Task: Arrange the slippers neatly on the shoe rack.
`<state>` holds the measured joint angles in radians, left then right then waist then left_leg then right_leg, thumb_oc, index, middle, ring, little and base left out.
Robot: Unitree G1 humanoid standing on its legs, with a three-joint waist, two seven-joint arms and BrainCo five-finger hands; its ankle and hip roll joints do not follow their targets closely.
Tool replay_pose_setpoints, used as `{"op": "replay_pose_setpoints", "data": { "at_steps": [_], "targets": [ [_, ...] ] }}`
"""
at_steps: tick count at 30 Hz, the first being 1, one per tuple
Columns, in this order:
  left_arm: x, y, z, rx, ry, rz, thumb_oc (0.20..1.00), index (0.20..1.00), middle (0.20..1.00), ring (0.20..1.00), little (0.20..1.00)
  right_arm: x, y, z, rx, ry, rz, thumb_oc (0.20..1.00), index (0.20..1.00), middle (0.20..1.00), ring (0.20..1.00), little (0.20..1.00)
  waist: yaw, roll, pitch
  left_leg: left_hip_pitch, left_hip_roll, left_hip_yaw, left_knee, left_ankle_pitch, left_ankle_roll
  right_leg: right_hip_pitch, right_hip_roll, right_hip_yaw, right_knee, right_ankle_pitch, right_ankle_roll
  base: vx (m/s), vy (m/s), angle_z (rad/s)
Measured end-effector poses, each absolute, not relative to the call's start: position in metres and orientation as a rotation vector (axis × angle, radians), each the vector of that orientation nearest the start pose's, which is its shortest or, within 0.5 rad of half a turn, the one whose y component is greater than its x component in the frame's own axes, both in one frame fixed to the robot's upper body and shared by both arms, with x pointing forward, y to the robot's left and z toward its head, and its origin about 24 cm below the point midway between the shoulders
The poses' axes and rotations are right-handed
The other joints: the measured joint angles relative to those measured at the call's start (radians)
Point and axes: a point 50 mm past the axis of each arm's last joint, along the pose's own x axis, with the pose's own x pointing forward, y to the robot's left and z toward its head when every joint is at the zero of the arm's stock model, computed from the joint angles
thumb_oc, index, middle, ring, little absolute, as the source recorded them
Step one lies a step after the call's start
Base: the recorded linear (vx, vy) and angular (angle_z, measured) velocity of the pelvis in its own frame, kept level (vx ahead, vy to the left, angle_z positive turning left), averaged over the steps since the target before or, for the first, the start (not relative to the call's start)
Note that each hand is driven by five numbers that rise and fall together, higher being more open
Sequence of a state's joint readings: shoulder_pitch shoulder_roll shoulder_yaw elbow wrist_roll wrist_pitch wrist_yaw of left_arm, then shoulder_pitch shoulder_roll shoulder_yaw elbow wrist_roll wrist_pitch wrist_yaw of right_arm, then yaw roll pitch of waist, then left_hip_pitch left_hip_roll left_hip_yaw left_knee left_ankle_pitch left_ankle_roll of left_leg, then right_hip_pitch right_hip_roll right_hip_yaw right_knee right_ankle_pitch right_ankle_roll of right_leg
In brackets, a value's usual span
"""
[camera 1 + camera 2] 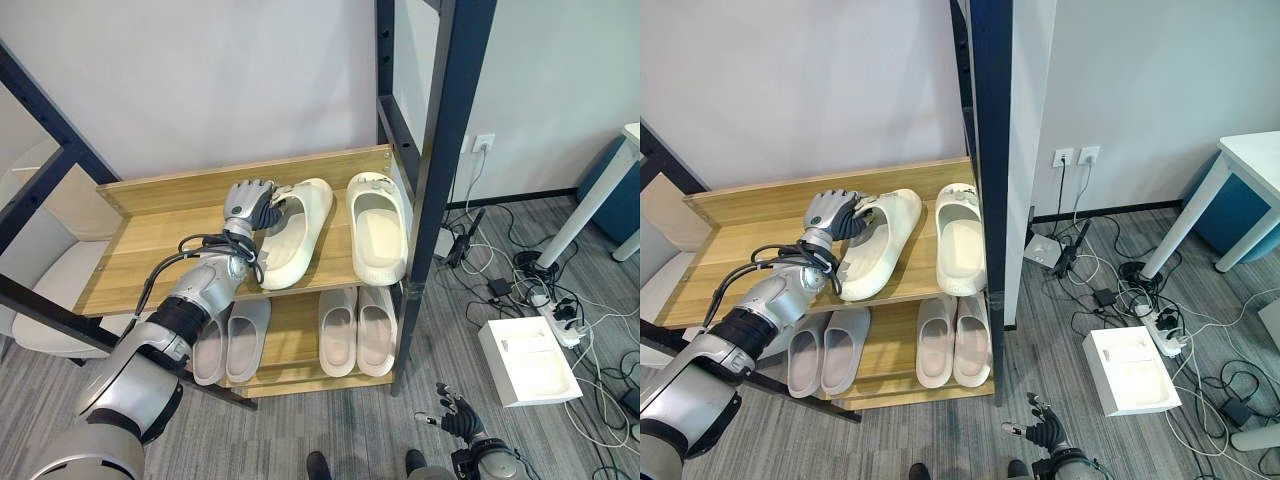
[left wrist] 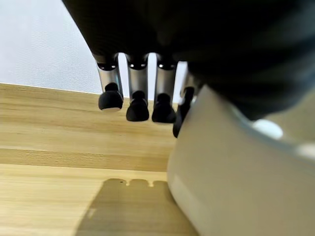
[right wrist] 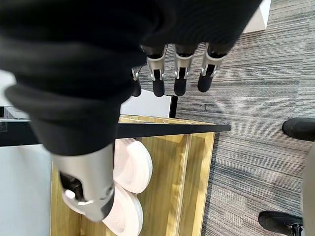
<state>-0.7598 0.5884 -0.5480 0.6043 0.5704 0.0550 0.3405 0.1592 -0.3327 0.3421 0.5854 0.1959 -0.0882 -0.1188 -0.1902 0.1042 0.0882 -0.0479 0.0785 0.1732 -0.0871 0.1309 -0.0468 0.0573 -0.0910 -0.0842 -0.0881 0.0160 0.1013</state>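
One left hand (image 1: 250, 203) sits on the top shelf of the shoe rack (image 1: 140, 240), thumb and fingers curled round the toe end of a cream slipper (image 1: 295, 232) lying slantwise on that shelf. Its cream mate (image 1: 377, 227) lies straight just beside it, nearer the dark post (image 1: 450, 130). Lower shelf of the rack: one grey pair (image 1: 232, 342) under the arm, one pale pink pair (image 1: 357, 330) alongside. Right hand (image 1: 458, 418), fingers relaxed and empty, hangs low over the grey floor (image 1: 350, 430), well apart from the rack.
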Motion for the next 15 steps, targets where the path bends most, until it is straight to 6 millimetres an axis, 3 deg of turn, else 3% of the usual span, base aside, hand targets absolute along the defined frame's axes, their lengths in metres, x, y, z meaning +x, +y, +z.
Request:
{"op": "replay_pose_setpoints", "data": {
  "at_steps": [1,3,8,15],
  "targets": [
    [0.373,0.187,0.135,1.394,-0.305,0.084,1.0,1.0,1.0,1.0,1.0,0.149,-0.199,-0.107,-0.24,0.702,0.041,1.0,1.0,1.0,1.0,1.0,0.0,-0.001,0.001,0.0,0.0,-0.001,0.0,0.0,0.0,0.0,0.0,-0.001,0.0,0.0,0.0,0.0,0.0,0.0],
    [0.373,0.184,0.137,1.391,-0.31,0.077,1.0,1.0,1.0,1.0,1.0,0.149,-0.199,-0.107,-0.24,0.7,0.041,1.0,1.0,1.0,1.0,1.0,0.002,-0.004,0.003,0.0,0.0,-0.001,0.003,0.0,0.0,0.001,0.0,-0.001,0.0,0.001,-0.002,0.0,0.0,0.0],
    [0.357,0.144,0.158,1.282,-0.504,0.026,1.0,1.0,1.0,1.0,1.0,0.159,-0.196,-0.103,-0.24,0.673,0.046,1.0,1.0,1.0,1.0,1.0,0.009,-0.021,0.014,0.0,-0.004,-0.025,0.006,0.001,0.0,0.013,-0.001,-0.024,0.0,0.005,-0.007,-0.01,-0.008,0.12],
    [0.339,0.141,0.155,0.922,-0.493,0.031,1.0,1.0,1.0,1.0,1.0,0.168,-0.187,-0.101,-0.215,0.65,0.056,1.0,1.0,1.0,1.0,1.0,0.022,-0.021,0.014,0.015,-0.003,-0.03,0.006,0.0,0.001,0.03,0.0,-0.028,0.0,0.002,-0.008,0.0,-0.001,0.01]
  ]
}}
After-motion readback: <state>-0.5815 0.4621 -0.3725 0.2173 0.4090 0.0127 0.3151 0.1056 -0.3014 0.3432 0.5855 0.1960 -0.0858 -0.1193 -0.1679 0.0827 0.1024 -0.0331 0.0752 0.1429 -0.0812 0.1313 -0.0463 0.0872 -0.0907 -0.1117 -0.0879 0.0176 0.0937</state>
